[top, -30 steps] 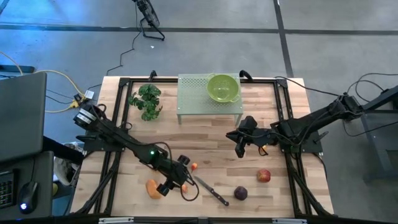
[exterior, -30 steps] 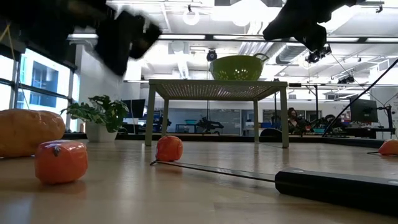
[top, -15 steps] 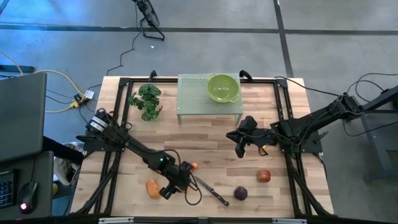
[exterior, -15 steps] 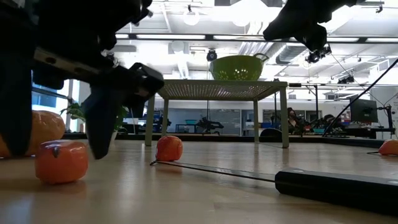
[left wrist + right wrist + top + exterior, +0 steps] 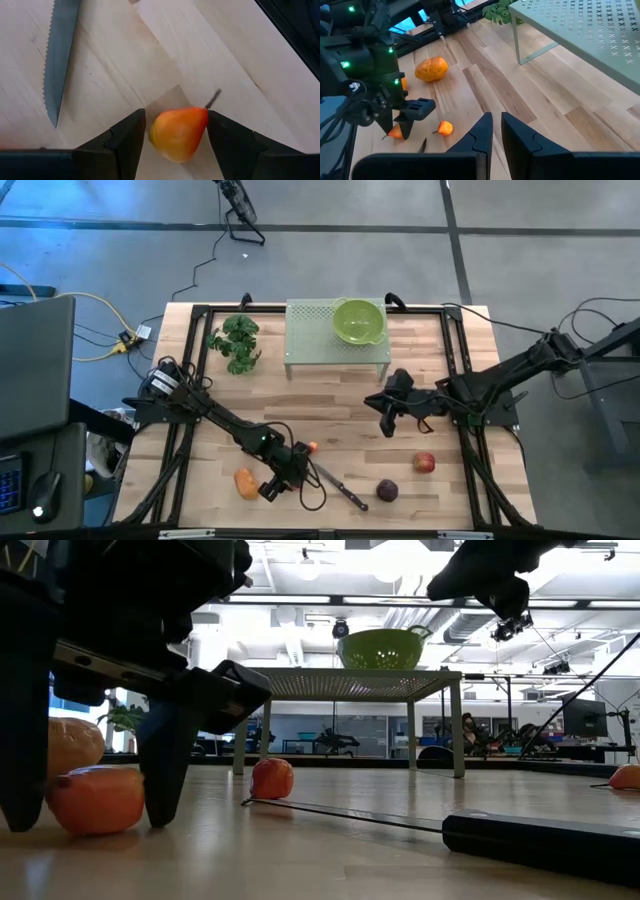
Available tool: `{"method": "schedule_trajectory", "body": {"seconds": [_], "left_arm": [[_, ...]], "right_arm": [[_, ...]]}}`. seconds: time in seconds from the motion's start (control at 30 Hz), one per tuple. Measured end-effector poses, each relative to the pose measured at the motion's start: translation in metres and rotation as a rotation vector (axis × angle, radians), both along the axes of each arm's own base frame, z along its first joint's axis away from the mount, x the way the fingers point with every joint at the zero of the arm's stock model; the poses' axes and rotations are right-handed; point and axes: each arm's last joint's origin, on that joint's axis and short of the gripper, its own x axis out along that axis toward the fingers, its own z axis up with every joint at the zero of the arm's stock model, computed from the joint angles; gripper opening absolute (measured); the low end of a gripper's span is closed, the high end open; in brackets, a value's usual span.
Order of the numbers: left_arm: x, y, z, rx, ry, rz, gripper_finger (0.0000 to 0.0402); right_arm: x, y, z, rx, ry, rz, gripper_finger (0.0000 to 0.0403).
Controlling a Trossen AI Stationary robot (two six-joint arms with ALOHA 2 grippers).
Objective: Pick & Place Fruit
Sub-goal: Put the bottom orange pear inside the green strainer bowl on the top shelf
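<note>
- Left arm: reaches from the worktop's [image 5: 330,405] left edge diagonally toward its front, wrist bent down so the left end effector [image 5: 283,481] stands fingertips-down on the wood, just left of the knife [image 5: 340,487].
- Left end effector: its fingers [image 5: 125,137] are parted and straddle a small red-orange fruit [image 5: 178,133] with a short stem; in the left wrist view the fruit sits close between them, nearly touching both, still resting on the worktop. The low view shows both fingers planted on either side of it.
- Other fruit relative to the knife: an orange oblong piece [image 5: 244,481] lies to its left, beyond the left end effector; a second tiny red-orange piece [image 5: 312,447] lies just behind its blade; the dark purple round fruit [image 5: 387,491] lies just right of its handle; the red apple [image 5: 425,463] sits farther right.
- Right arm: extends from the right edge, holding the right end effector [image 5: 385,420] above the worktop, behind the knife and well apart from it; its fingers [image 5: 482,132] show only a narrow gap and hold nothing.
- Green colander [image 5: 358,320]: on a perforated stand at the rear.
</note>
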Motion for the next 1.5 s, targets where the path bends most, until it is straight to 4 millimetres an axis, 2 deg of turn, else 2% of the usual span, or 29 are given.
{"method": "schedule_trajectory", "body": {"seconds": [0.17, 0.4, 0.5, 0.8, 1.17, 1.37, 1.5], "left_arm": [[0.000, 0.000, 0.000, 0.000, 0.008, 0.005, 0.0202], [-0.001, 0.001, 0.000, 0.003, 0.010, 0.009, 0.0144], [-0.001, 0.001, 0.000, 0.004, 0.011, 0.009, 0.0132], [0.000, 0.000, 0.001, 0.006, 0.018, 0.010, 0.0132], [0.008, -0.003, 0.020, 0.073, 0.049, -0.004, 0.0132], [0.012, 0.007, 0.029, 0.078, 0.030, 0.005, 0.0132], [0.012, 0.020, 0.042, 0.084, 0.019, 0.027, 0.0132]], "right_arm": [[0.000, 0.000, 0.000, 0.000, 0.000, 0.002, 0.0032], [0.000, 0.001, 0.000, 0.000, 0.000, 0.003, 0.0032], [0.000, 0.001, 0.000, 0.000, 0.001, 0.003, 0.0032], [0.000, 0.001, 0.000, 0.000, 0.002, 0.003, 0.0032], [-0.005, 0.013, -0.001, -0.002, 0.006, 0.059, 0.0032], [-0.008, 0.020, -0.001, -0.004, 0.010, 0.092, 0.0032], [-0.009, 0.023, -0.001, -0.007, 0.011, 0.104, 0.0032]]}}
